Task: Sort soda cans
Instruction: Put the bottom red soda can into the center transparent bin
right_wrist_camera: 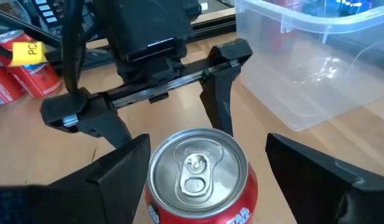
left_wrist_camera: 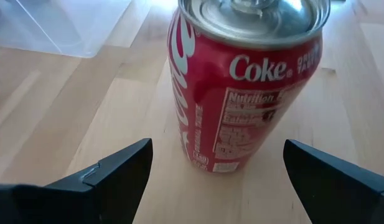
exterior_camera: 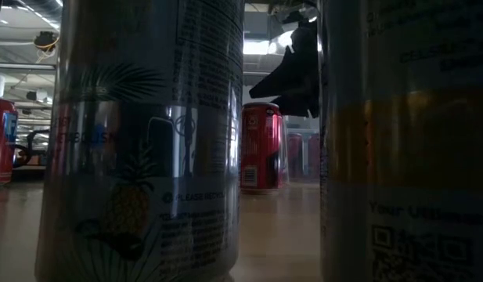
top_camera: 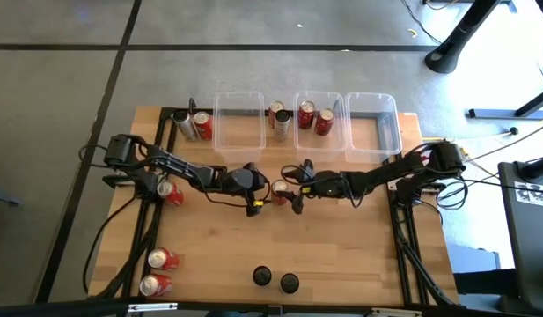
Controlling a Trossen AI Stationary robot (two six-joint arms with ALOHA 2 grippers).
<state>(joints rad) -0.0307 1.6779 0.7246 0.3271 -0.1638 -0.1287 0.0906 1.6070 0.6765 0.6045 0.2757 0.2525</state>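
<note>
**Sorting partway: two cans binned, most still out**

High view, table as a clock face. Three clear bins sit at 12. Only the middle bin holds anything: two red cans. Left and right bins look empty, so roughly a sixth of the job is done by my count.

Left out on the table:
- two cans at 11, just outside the left bin, standing upright
- one red can at 9
- two red cans at 7
- two silver cans with black tops at 6
- one red Coke can at centre, upright

Both arms meet on that centre can. Left gripper is at its 9 side, fingers spread wide with the can standing between them, not touching. Right gripper is at its 3 side, fingers also released, flanking the can, no contact seen. Nobody has it yet.

Judgement: this can is the one in hand; a grasp and carry to 12 are still to come. The black-topped cans likely belong in another bin; which one, can't tell.
</note>
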